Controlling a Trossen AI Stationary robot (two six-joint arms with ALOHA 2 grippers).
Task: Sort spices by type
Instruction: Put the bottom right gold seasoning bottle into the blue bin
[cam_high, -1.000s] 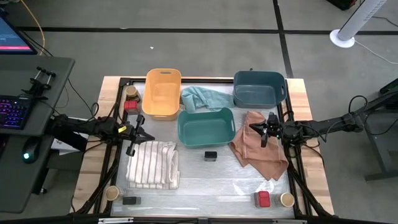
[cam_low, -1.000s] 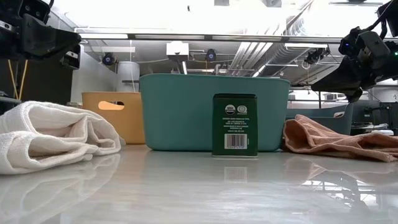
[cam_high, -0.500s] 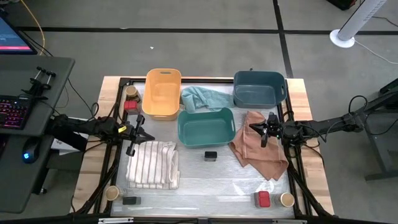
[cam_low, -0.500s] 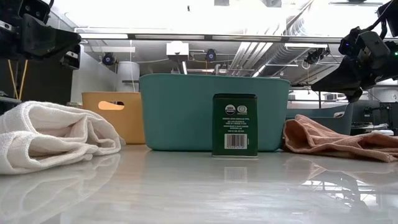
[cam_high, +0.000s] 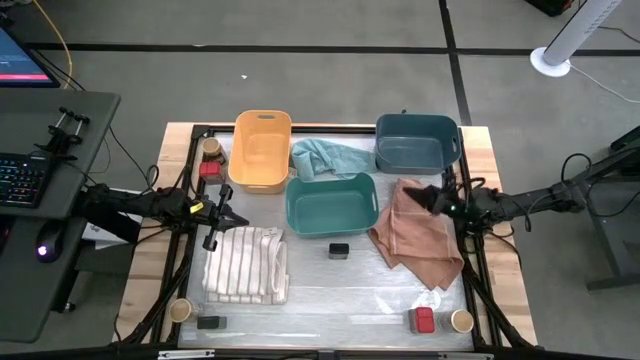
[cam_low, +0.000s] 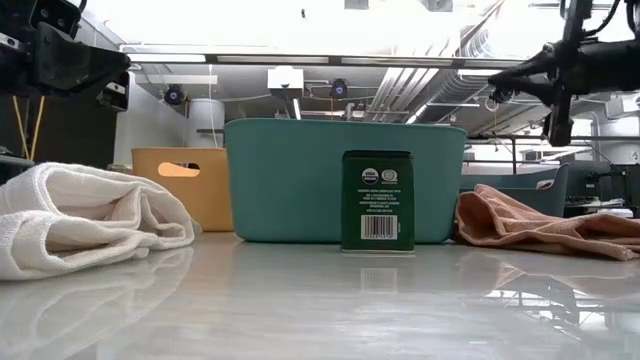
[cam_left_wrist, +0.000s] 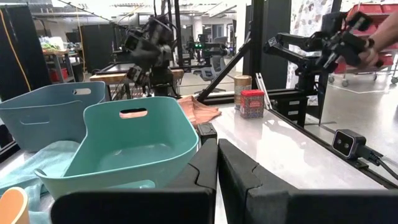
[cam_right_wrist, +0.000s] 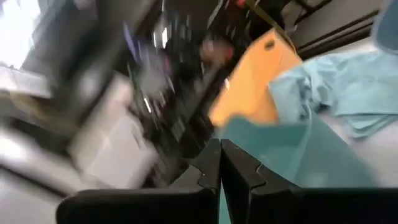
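Seven spice containers showed in the high view, none sorted yet. Black tin (cam_high: 339, 250) stood upright mid-table, just in front of the teal bin (cam_high: 331, 203). Second black tin (cam_high: 209, 322) lay at the near-left corner beside a tan-lid jar (cam_high: 180, 309). Red-top jar (cam_high: 423, 320) and another tan-lid jar (cam_high: 461, 321) sat touching or nearly so at the near-right corner. Third pair, tan-lid jar (cam_high: 211, 149) and red-top jar (cam_high: 208, 168), sat at the far-left edge next to the orange bin (cam_high: 261, 149). Dark blue bin (cam_high: 417, 143) was far right; all three bins looked empty.

Right hand (cam_high: 428, 198) hung in the air over the far edge of the tan cloth (cam_high: 420, 235), fingers closed together w/ nothing between them per the wrist view. Left hand (cam_high: 222, 214) waited above the striped cloth (cam_high: 246, 263), fingers likewise closed, empty.

Risks, imo:
- right wrist view was smeared, so the arm was prob swinging fast; a low pass could snag the tan cloth or clip the teal bin rim
- upright tin is tall and narrow, so an off-centre approach could tip it
- corner pairs sit tight, so grabbing one could knock its neighbour off the table edge
- teal cloth (cam_high: 329, 157) lies between the bins and could get dragged along
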